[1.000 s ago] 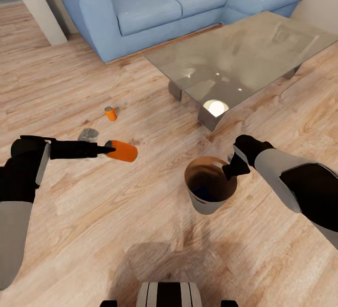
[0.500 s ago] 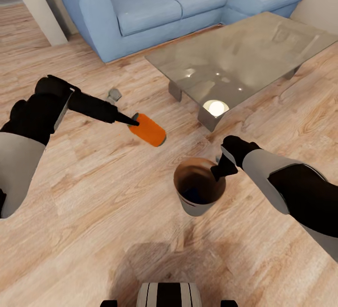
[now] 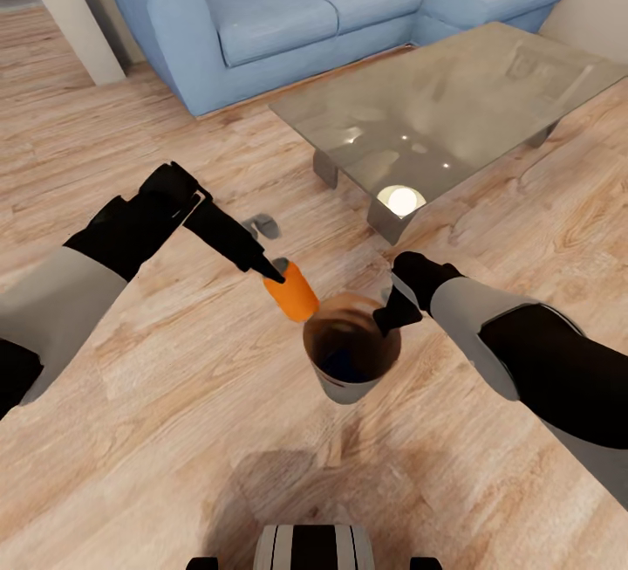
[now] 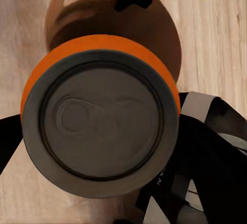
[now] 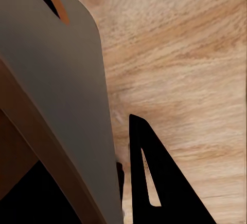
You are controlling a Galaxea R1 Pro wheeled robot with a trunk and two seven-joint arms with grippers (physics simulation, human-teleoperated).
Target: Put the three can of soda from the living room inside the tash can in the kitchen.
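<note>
Just above the far-left rim of the trash can (image 3: 347,382), an orange soda can (image 3: 293,292) hangs tilted, long axis slanting down toward the bucket's coppery mouth, grey top facing the left gripper (image 3: 272,271) that pinches it. Opposite, the right gripper (image 3: 386,319) clamps the bucket's far rim, holding it over light wood floor (image 3: 157,430) near a glass coffee table (image 3: 462,107) and blue sofa (image 3: 288,11).

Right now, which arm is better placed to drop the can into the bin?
Left. The left gripper is shut on the orange can, right beside the bin's rim. The right gripper is busy gripping that rim, holding the bin up.
</note>
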